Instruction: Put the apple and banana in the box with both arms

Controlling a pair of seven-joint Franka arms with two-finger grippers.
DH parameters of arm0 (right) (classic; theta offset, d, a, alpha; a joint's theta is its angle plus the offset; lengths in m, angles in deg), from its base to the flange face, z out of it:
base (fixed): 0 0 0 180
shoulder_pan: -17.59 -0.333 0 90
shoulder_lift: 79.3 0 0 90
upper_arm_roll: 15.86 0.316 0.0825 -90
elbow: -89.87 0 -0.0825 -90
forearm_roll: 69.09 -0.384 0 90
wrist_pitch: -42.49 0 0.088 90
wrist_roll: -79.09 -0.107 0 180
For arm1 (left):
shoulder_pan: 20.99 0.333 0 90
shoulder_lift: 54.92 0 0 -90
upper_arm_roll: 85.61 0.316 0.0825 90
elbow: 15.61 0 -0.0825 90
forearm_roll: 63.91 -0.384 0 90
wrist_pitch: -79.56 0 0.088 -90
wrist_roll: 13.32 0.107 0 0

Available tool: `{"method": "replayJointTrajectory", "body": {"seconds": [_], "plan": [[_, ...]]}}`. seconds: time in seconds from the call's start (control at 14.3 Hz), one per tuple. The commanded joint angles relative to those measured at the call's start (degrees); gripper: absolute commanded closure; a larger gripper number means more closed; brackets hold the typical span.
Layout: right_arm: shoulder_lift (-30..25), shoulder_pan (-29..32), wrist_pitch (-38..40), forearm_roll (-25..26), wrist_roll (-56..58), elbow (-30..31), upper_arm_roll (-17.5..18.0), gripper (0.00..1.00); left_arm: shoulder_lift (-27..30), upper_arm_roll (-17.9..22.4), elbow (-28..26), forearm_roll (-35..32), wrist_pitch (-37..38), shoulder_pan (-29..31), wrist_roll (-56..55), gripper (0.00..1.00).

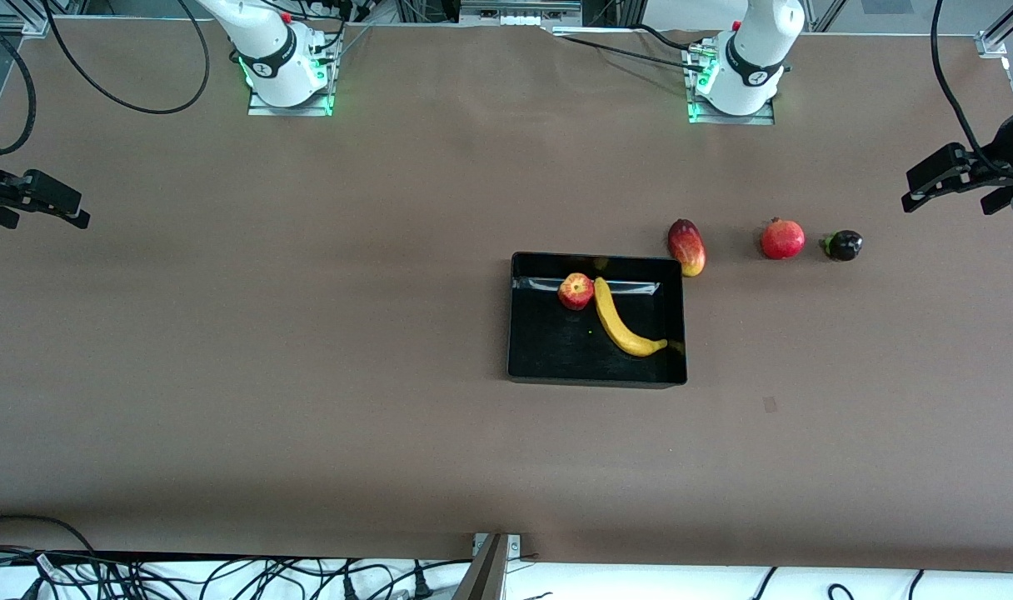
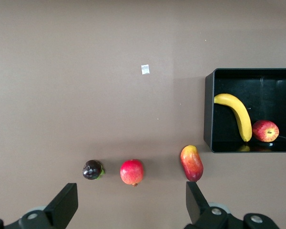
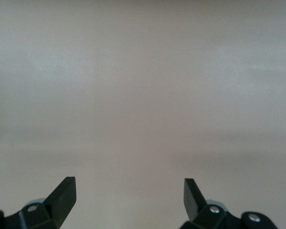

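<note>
The black box (image 1: 556, 358) sits mid-table. Inside it the red-yellow apple (image 1: 576, 291) lies against the wall farther from the front camera, and the yellow banana (image 1: 619, 321) lies beside it, touching it. My left gripper (image 1: 908, 190) hangs open and empty over the left arm's end of the table. My right gripper (image 1: 82, 210) hangs open and empty over the right arm's end. The left wrist view shows its open gripper (image 2: 132, 200), the box (image 2: 209, 109), the banana (image 2: 238, 114) and the apple (image 2: 265, 130). The right wrist view shows its open gripper (image 3: 129, 195) over bare table.
An elongated red-yellow fruit (image 1: 687, 247) lies just outside the box's corner. A round red fruit with a crown tip (image 1: 782, 238) and a small dark purple fruit (image 1: 842, 245) lie in a row toward the left arm's end. Cables run along the front edge.
</note>
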Motion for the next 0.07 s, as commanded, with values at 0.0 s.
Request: {"method": "replayJointTrajectory", "body": {"seconds": [0.0], "plan": [[0.09,0.72,0.11,-0.85,0.02,-0.60,0.37,0.00,4.56,0.05,-4.43,-1.16,-0.63,-0.31,1.10,0.00]]}}
